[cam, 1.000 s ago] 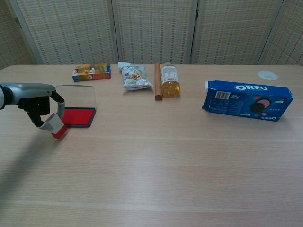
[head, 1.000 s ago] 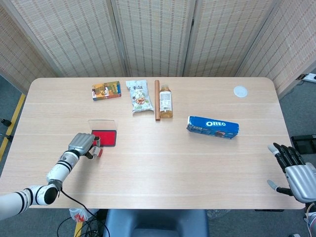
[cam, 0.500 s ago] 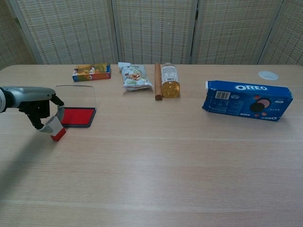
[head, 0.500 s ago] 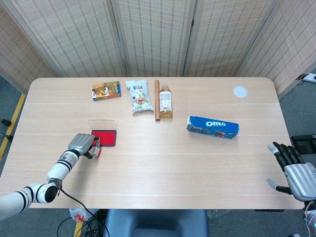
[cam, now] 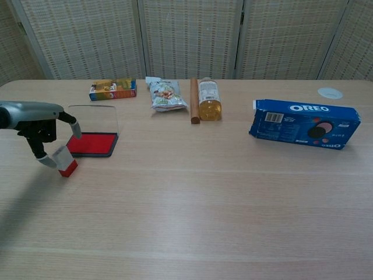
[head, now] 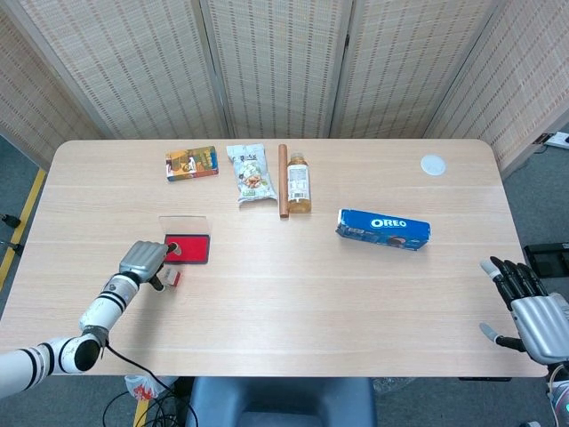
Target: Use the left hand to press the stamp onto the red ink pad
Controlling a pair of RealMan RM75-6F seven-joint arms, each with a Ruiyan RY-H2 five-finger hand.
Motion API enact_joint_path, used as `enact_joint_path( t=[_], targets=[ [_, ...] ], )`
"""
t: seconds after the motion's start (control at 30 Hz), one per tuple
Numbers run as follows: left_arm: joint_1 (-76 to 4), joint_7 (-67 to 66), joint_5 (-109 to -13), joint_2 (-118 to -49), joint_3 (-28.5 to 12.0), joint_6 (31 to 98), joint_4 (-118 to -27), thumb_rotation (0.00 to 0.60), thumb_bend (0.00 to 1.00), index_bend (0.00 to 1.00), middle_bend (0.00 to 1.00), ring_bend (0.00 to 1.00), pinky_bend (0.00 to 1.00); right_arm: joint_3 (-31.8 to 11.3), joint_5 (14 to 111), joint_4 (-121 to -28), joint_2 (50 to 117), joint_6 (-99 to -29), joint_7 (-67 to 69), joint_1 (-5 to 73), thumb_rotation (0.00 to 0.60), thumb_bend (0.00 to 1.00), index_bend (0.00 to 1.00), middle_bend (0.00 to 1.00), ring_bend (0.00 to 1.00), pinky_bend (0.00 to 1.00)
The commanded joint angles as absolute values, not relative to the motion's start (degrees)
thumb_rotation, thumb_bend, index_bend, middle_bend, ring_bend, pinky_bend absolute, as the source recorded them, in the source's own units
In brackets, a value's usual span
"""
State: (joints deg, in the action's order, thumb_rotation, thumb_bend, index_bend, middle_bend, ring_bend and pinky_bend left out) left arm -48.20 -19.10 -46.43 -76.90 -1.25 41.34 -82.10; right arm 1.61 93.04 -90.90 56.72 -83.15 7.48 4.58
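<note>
The stamp (cam: 64, 162), a white block with a red base, stands tilted on the table just left of and nearer than the red ink pad (cam: 92, 143). My left hand (cam: 35, 119) hovers over it. The thumb touches the stamp's left side and the fingers are lifted clear of it. In the head view the stamp (head: 172, 277) lies just below the ink pad (head: 189, 248), beside my left hand (head: 142, 260). The pad's clear lid (cam: 93, 119) stands raised behind it. My right hand (head: 529, 307) hangs off the table's right front corner with fingers spread, holding nothing.
Along the back stand a colourful small box (cam: 113, 89), a snack bag (cam: 165, 95), a brown stick (cam: 194, 100) and a bottle (cam: 209, 100). An Oreo box (cam: 304, 123) lies at right, with a white round lid (cam: 330, 92) behind it.
My left hand barely moved but opened beside the pad. The stamp now rests on the table and the fingers have come off it.
</note>
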Motion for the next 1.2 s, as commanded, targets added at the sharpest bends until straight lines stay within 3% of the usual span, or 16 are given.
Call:
enact_joint_path(
  t=[0.03, 0.23, 0.33, 0.4, 0.57, 0.7, 0.77, 0.9, 1.0, 1.2],
  targets=[
    [-48.6, -23.0, -43.3, -74.2, -1.1, 45.2, -87.6, 0.600, 0.12, 0.24, 1.00, 0.81, 0.87, 1.8, 93.5, -91.0, 56.6, -83.7, 7.6, 4.3, 0.600, 0.21, 0.00, 0.00, 0.00, 0.00],
    [-47.1, -27.7, -43.1, -68.0, -0.6, 54.2, -99.6, 0.600, 0.12, 0.21, 1.00, 0.79, 0.85, 2.1, 94.4, -90.7, 56.6, -84.8, 7.8, 3.9, 0.600, 0.21, 0.00, 0.00, 0.00, 0.00],
    [-43.7, -27.5, -47.2, -62.6, -0.2, 61.6, -108.0, 0.600, 0.12, 0.19, 1.00, 0.74, 0.81, 2.2, 94.5, -90.6, 56.5, -85.0, 8.0, 3.7, 0.600, 0.21, 0.00, 0.00, 0.00, 0.00],
    [-40.3, -24.8, -52.2, -59.4, 0.1, 66.8, -112.2, 0.600, 0.12, 0.14, 0.94, 0.69, 0.76, 2.1, 94.3, -90.6, 56.5, -85.0, 8.1, 3.7, 0.600, 0.21, 0.00, 0.00, 0.00, 0.00],
    [-27.6, -11.1, -72.2, -54.8, 3.8, 82.3, -114.5, 0.600, 0.12, 0.03, 0.55, 0.50, 0.62, 1.5, 92.5, -90.7, 56.8, -83.9, 7.4, 4.0, 0.600, 0.21, 0.00, 0.00, 0.00, 0.00],
    [-19.0, -4.7, -83.3, -57.0, 7.0, 93.1, -107.1, 0.600, 0.12, 0.00, 0.24, 0.24, 0.56, 0.8, 90.5, -91.2, 57.3, -82.2, 5.7, 4.5, 0.600, 0.21, 0.00, 0.00, 0.00, 0.00],
    [-15.5, -5.3, -86.4, -60.1, 7.7, 97.3, -102.0, 0.600, 0.12, 0.00, 0.14, 0.14, 0.55, 0.5, 89.4, -91.5, 57.7, -81.2, 4.4, 4.8, 0.600, 0.21, 0.00, 0.00, 0.00, 0.00],
    [-11.7, -4.7, -86.6, -65.0, 7.8, 98.8, -94.8, 0.600, 0.11, 0.00, 0.01, 0.01, 0.43, 0.1, 87.6, -92.1, 58.4, -79.8, 2.1, 5.2, 0.600, 0.21, 0.00, 0.00, 0.00, 0.00],
    [-10.5, -2.3, -85.8, -66.3, 7.8, 97.0, -91.2, 0.600, 0.11, 0.00, 0.00, 0.00, 0.34, -0.3, 86.7, -92.3, 58.9, -79.4, 0.5, 5.3, 0.600, 0.21, 0.00, 0.00, 0.00, 0.00],
    [-10.0, -6.9, -84.3, -68.1, 5.4, 94.9, -87.4, 0.600, 0.11, 0.00, 0.00, 0.00, 0.25, -0.9, 85.0, -92.1, 59.7, -78.3, -1.6, 5.8, 0.600, 0.21, 0.00, 0.00, 0.00, 0.00]
  ],
)
